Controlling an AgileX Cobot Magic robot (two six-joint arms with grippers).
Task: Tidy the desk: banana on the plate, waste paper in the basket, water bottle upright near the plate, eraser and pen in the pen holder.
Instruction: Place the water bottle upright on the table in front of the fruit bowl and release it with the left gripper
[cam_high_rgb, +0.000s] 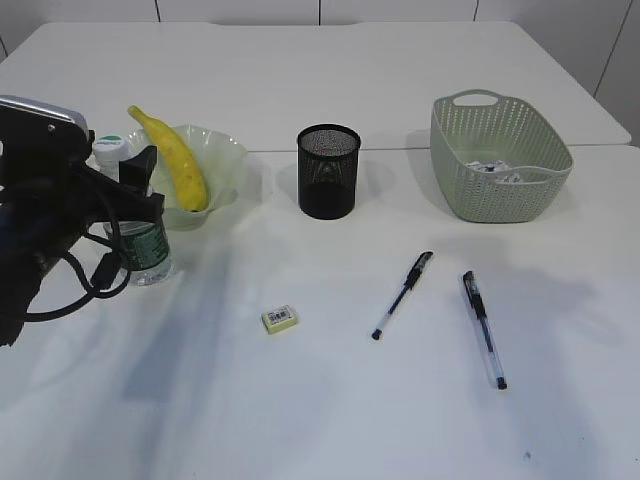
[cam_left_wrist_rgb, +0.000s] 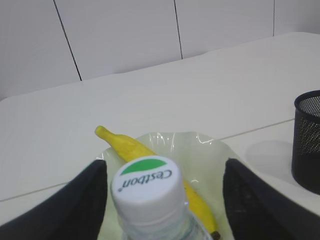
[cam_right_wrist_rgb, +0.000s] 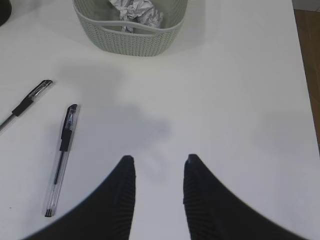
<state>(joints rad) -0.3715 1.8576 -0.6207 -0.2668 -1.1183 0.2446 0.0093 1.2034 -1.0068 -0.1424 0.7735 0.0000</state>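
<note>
Two pens lie on the white surface (cam_high_rgb: 330, 420). Going left to right: the left gripper (cam_left_wrist_rgb: 165, 200) has its jaws wide open on both sides of the upright water bottle (cam_high_rgb: 138, 230), not squeezing it. At the bottle's 1 o'clock, just beside it, the banana (cam_high_rgb: 178, 160) lies in the green plate (cam_high_rgb: 228, 155). The eraser (cam_high_rgb: 279, 319) sits at 6 o'clock from the black pen holder (cam_high_rgb: 328, 171). Next come the left pen (cam_high_rgb: 402, 295) and the right pen (cam_high_rgb: 484, 328). Crumpled waste paper (cam_right_wrist_rgb: 136, 11) sits in the basket (cam_high_rgb: 500, 160). The right gripper (cam_right_wrist_rgb: 159, 170) hangs over bare surface, jaws partly open, holding nothing. White wall panels (cam_left_wrist_rgb: 115, 35) stand behind.
</note>
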